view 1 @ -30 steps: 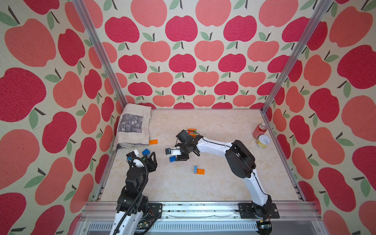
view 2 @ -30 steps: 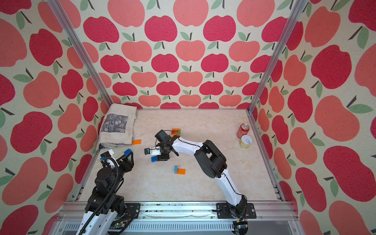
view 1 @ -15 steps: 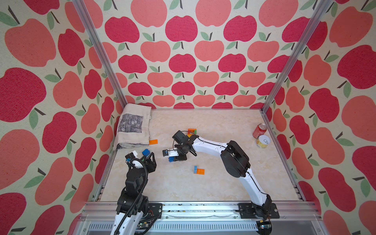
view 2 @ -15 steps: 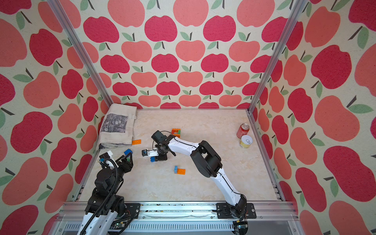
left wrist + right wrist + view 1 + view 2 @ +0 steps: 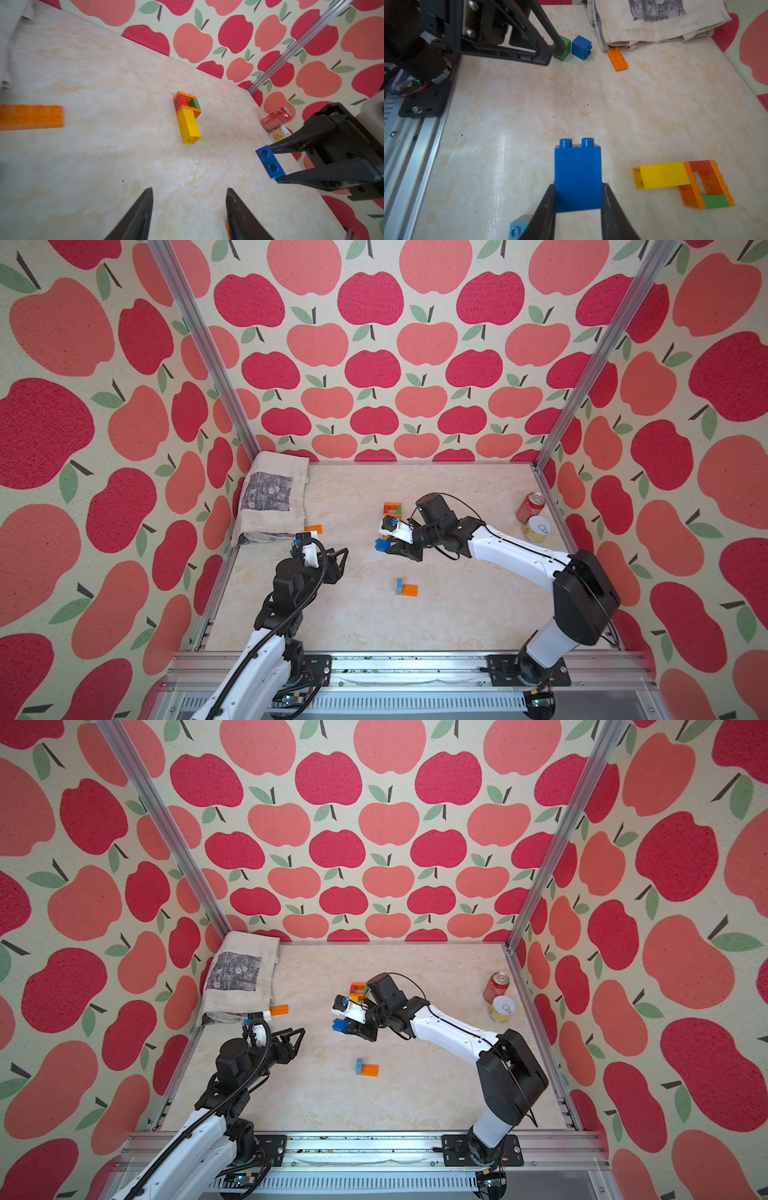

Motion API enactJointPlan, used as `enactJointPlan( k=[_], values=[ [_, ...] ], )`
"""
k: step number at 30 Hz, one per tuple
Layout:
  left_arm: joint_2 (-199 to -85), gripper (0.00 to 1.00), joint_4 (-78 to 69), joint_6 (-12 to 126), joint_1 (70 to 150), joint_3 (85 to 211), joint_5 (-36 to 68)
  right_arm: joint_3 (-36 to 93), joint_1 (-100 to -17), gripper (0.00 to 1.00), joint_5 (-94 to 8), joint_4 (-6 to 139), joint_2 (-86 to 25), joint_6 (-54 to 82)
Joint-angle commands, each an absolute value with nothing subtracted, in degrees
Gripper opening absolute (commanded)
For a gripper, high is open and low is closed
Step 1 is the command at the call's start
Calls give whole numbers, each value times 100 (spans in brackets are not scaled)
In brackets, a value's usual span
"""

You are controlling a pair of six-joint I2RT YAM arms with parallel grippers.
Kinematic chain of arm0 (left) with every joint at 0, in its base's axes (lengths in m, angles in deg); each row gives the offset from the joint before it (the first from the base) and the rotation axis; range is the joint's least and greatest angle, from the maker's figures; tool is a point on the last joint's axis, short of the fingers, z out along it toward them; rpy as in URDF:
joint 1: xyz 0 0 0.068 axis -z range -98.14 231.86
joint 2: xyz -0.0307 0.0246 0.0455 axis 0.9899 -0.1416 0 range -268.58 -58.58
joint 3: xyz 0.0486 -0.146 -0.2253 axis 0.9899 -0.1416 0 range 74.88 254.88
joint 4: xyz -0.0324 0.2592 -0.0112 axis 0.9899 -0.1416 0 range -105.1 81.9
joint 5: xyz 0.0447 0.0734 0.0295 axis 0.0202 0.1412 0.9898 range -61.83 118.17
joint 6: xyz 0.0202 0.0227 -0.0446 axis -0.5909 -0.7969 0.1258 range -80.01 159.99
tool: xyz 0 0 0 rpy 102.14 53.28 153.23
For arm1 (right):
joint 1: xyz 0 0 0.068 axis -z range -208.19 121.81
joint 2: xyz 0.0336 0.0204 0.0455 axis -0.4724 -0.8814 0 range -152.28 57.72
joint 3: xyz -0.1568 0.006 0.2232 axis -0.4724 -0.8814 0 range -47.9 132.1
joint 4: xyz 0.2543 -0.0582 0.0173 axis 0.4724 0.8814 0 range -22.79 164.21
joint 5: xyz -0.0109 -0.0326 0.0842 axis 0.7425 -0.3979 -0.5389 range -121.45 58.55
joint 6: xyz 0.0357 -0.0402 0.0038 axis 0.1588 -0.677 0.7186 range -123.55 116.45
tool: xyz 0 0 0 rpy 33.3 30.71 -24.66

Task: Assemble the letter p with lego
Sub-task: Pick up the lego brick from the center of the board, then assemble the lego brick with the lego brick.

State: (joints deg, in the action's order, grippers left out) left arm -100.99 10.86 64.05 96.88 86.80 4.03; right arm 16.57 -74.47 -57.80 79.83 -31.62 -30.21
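My right gripper (image 5: 578,185) is shut on a dark blue lego brick (image 5: 577,176), its studs pointing away from the wrist, well above the mid-table (image 5: 381,544). A joined yellow, orange, red and green piece (image 5: 685,182) lies flat just behind it (image 5: 392,510). A light blue and orange pair (image 5: 406,588) lies nearer the front. An orange plate (image 5: 313,529) rests by the cloth. A green brick (image 5: 562,48) and a blue brick (image 5: 581,47) sit beside my left gripper (image 5: 189,189), which is open and empty at the left (image 5: 338,558).
A folded printed cloth (image 5: 272,499) fills the back left corner. A red soda can (image 5: 530,508) and a yellow tin (image 5: 537,528) stand against the right wall. A metal rail (image 5: 395,664) runs along the front edge.
My right gripper has closed on the dark blue brick and carried it to the right, toward the joined piece. The left arm has moved a little to the right.
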Motion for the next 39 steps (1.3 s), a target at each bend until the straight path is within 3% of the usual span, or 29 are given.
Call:
enactJointPlan(
  k=[1,5,8,13,17,22,33,39],
  values=[
    [-11135,59,2894,5295,10216,9076,-1093,1049,-7325,19,-6270,7963,-2414,-2314],
    [-12466,60,3833,4411,10743,9481,-2589,404,-7236,19,-6292,8151,-1469,-2060],
    [-12870,60,4622,4266,10678,9493,-3033,-2,-7127,19,-6152,8408,-864,-2166],
    [-12790,60,2943,3089,10812,10141,-3879,-276,-7126,19,-6297,8056,-604,-2126],
    [-12443,67,1682,2149,10976,10417,-3680,-317,-7121,18,-6522,7938,-654,-2194],
    [-12546,67,993,1787,11207,10702,-3555,-594,-7125,18,-6746,7558,-510,-2099],
    [-12815,57,212,1476,11715,11116,-2920,-641,-7186,18,-6957,7475,-700,-2193],
    [-12871,47,-67,1381,11800,11264,-2811,-632,-7192,18,-6889,7503,-747,-2218]
  ],
)
